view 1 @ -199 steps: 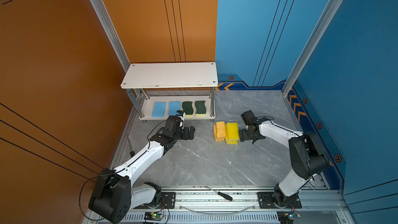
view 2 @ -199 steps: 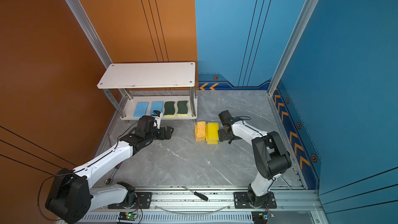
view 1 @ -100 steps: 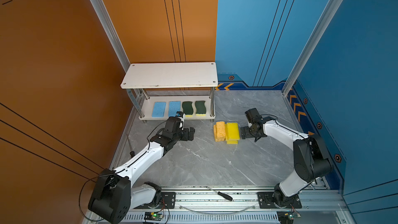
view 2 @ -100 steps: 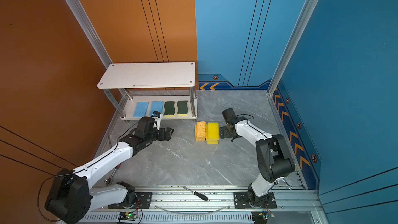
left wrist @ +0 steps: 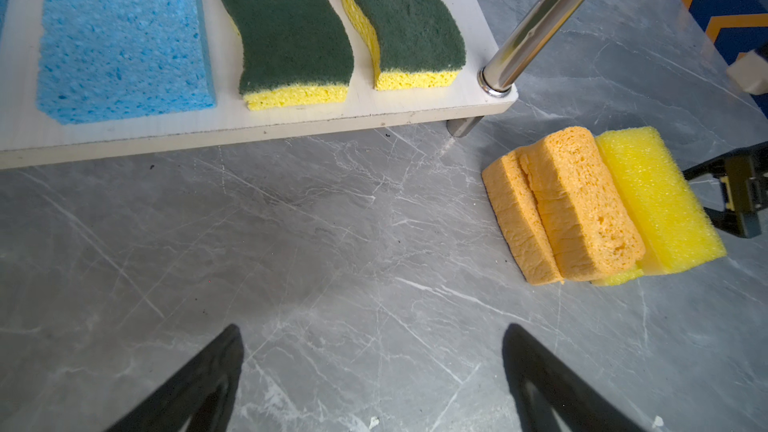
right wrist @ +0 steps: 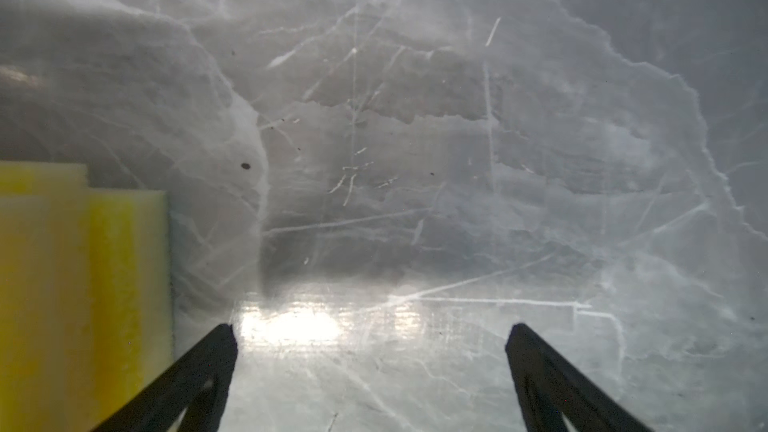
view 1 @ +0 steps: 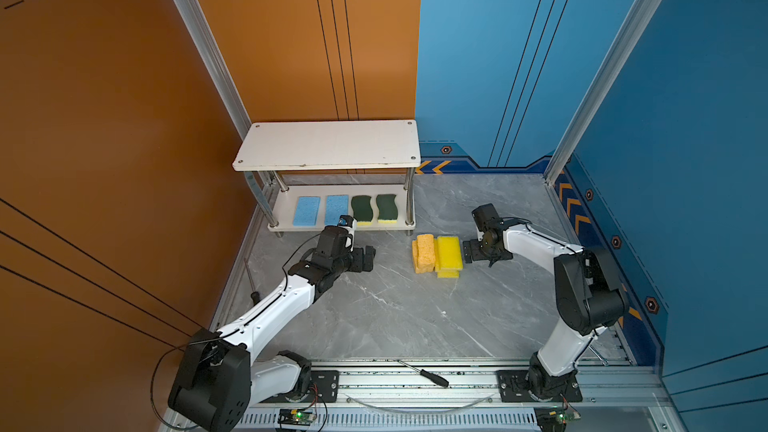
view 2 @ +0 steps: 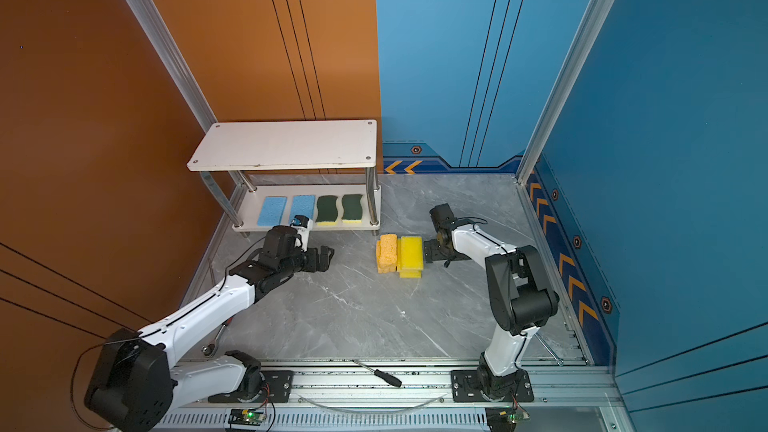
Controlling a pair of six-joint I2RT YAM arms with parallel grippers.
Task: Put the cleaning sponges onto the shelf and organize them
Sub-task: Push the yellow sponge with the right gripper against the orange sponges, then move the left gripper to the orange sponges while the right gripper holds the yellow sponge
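Orange sponges point(view 1: 424, 249) and yellow sponges point(view 1: 449, 249) lay stacked on the table point(view 1: 374, 317) near the shelf point(view 1: 332, 147). Light and soft, they'd likely squash; best pinched across the narrow sides. Right gripper point(view 1: 468, 251) stood wide and empty just beside the yellows; left gripper point(view 1: 369, 258) likewise, well apart.

orange wall point(view 1: 104, 118) | blue wall point(view 1: 478, 56) | grey marble floor point(view 1: 395, 317) | aluminium posts point(view 1: 202, 43)

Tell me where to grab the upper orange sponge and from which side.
Probably across its narrow width at mid-length, coming down from above with the open left gripper. The upper orange sponge lies tilted on the lower orange sponge, so one long edge is free; the other leans against the yellow stack, likely soft enough to admit a finger.
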